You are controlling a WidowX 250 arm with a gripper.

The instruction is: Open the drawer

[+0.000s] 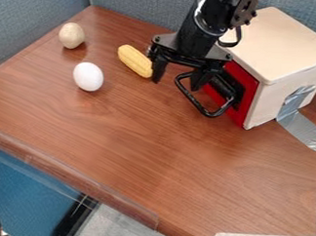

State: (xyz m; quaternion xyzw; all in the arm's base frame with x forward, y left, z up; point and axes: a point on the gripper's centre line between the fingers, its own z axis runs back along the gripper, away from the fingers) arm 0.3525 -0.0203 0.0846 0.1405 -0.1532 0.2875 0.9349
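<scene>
Pincer [179, 79] spread wide — right at the black handle [210, 113] of the red-fronted drawer [250, 106], there in the box [281, 42]! Corn [134, 61] lies just beside the pincer — then the white egg [88, 76], farther out on the counter [122, 136].

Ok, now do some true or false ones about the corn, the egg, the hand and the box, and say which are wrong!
The corn is between the white egg and the box. True.

The box's front is blue. False: the front is red.

Silver tape is stuck to the box. True.

The hand's fingers are squeezed together. False: they are spread apart.

The egg is on top of the box. False: the egg is on the table.
</scene>
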